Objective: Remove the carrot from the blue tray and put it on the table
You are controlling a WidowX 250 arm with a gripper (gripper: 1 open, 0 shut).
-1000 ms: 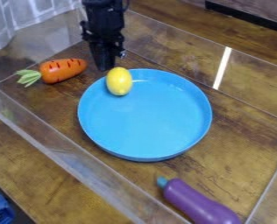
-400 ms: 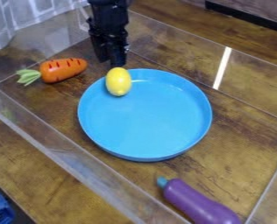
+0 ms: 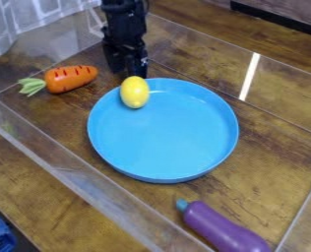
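The orange carrot with its green top lies on the wooden table, left of the blue tray and outside its rim. My black gripper hangs pointing down just behind the tray's far-left rim, to the right of the carrot and apart from it. Its fingers stand spread with nothing between them. A yellow lemon sits in the tray just in front of the gripper.
A purple eggplant lies on the table at the front right. Clear acrylic walls border the tabletop on the left, front and right.
The gripper's fingers have spread from shut to open, and it has shifted slightly right, toward the tray's rim. The carrot, lemon and eggplant have stayed in place.
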